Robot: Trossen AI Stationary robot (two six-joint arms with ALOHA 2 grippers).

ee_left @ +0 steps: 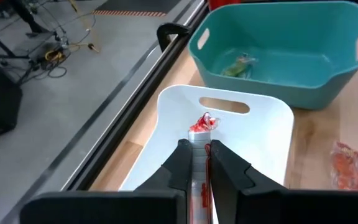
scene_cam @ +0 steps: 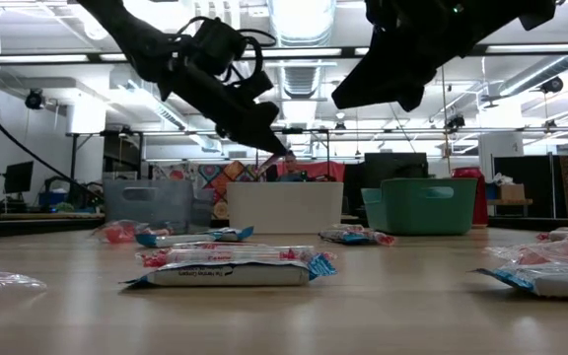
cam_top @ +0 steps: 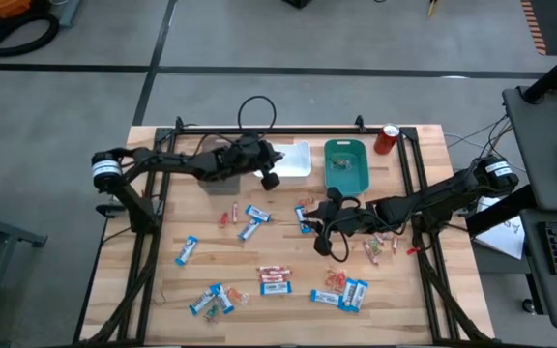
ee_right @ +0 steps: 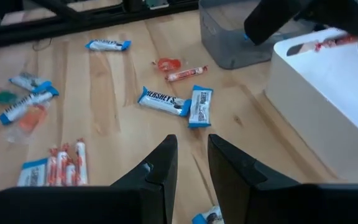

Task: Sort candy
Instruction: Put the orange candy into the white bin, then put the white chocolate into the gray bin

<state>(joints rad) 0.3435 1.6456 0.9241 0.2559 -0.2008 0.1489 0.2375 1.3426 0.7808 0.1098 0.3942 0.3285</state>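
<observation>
The pale wooden plank counter (cam_top: 288, 253) was framed by black rails along its back and sides, and its front half was scattered with wrapped sweets, leaving bare wood mostly in the middle and at the far left. Three bins stood in a row along the back edge: a grey plastic bin (cam_top: 222, 174), a white smooth-walled plastic bin (ee_left: 253, 140) with a slot handle, and a teal plastic bin (cam_top: 346, 164) holding a few pieces. A red soda can (cam_top: 387, 138) stood just beside the teal bin, near the rear right corner.

The left end effector (ee_left: 197, 163) hung over the white bin, its fingers closed on a slim red-and-white wrapped candy bar (ee_left: 199, 127) with a crinkled twisted end, held above the bin's open mouth.

The right end effector (ee_right: 190, 163) hovered well above open wood in the middle-right of the counter, fingers slightly parted and holding nothing. Ahead of it lay two glossy blue-and-white Hershey's bars (ee_right: 178, 103) touching at an angle, and a small orange-red twisted piece (ee_right: 166, 63) farther off. More blue-and-white and red-and-white bars lay along the front edge (cam_top: 277, 280).
</observation>
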